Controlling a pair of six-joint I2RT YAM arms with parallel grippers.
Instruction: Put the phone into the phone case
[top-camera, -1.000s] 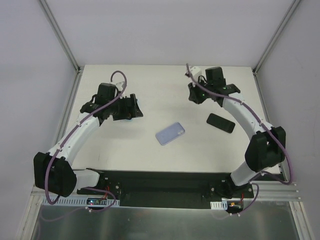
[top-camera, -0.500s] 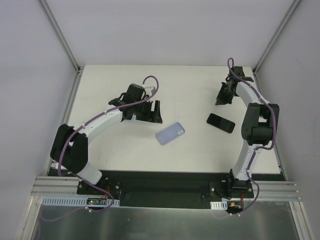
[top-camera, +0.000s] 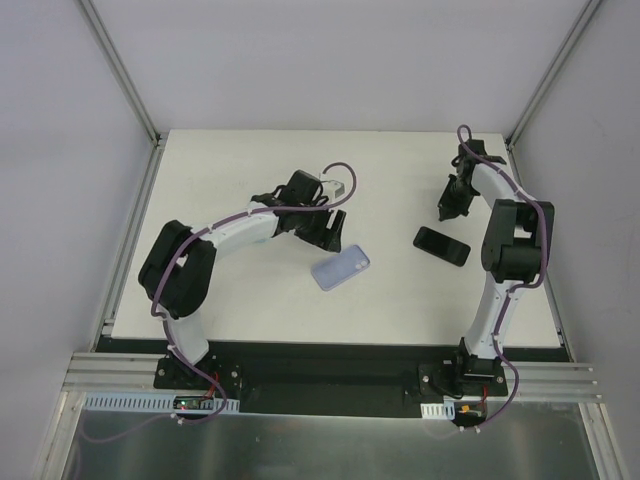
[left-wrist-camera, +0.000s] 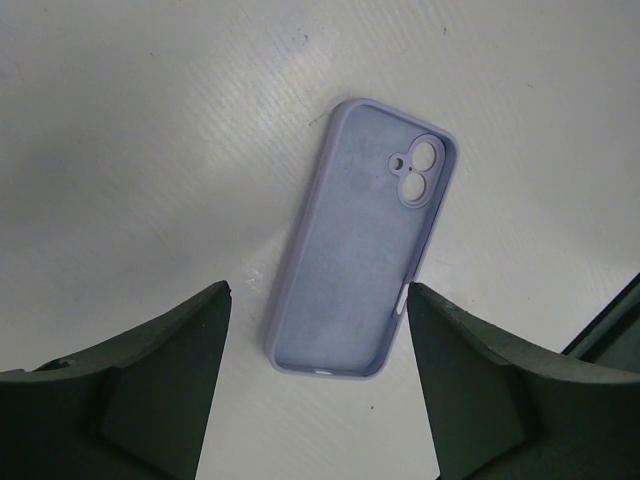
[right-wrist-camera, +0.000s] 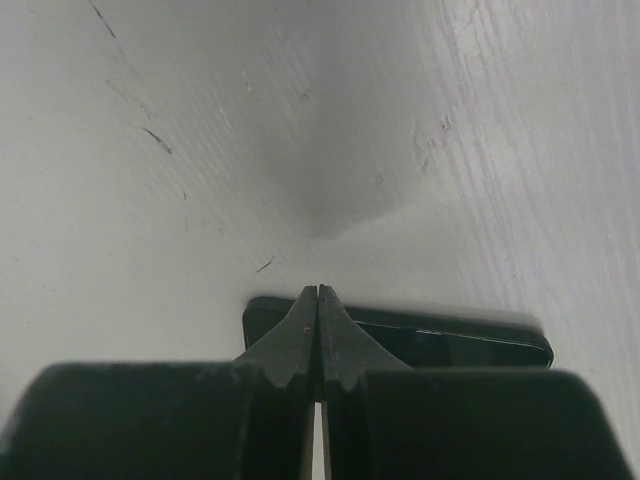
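at the left arm (top-camera: 230, 232): stretched from the near left corner toward mid-desk, elbow bent, wrist tipped down, with a purple cable (top-camera: 340, 175) looped above the wrist. at the left jaws: spread wide, gripping nothing, hanging just left of and behind the phone case (top-camera: 340, 268), apart from it. in the left wrist view, both dark fingers (left-wrist-camera: 160, 390) at the bottom edge, with the case lying between and beyond them.

at mid-desk: the phone case, pale lilac, flat on the white desk (top-camera: 250, 160), open side up, soft inner lining showing, camera cut-out with two round holes at its far end, set at a slant.

further right, well apart from the case: the phone (top-camera: 442, 246), black, slim, flat on the desk, also at a slant; screen or back upward, cannot tell.

at the right arm (top-camera: 510, 240): folded upright from the near right corner, forearm reaching back and left, wrist pointing down. at the right jaws: shut tight, tips pressed together, gripping nothing, poised just behind the phone's far edge; touching the desk or not, cannot tell.

around the desk: grey walls and metal frame posts (top-camera: 125, 75).
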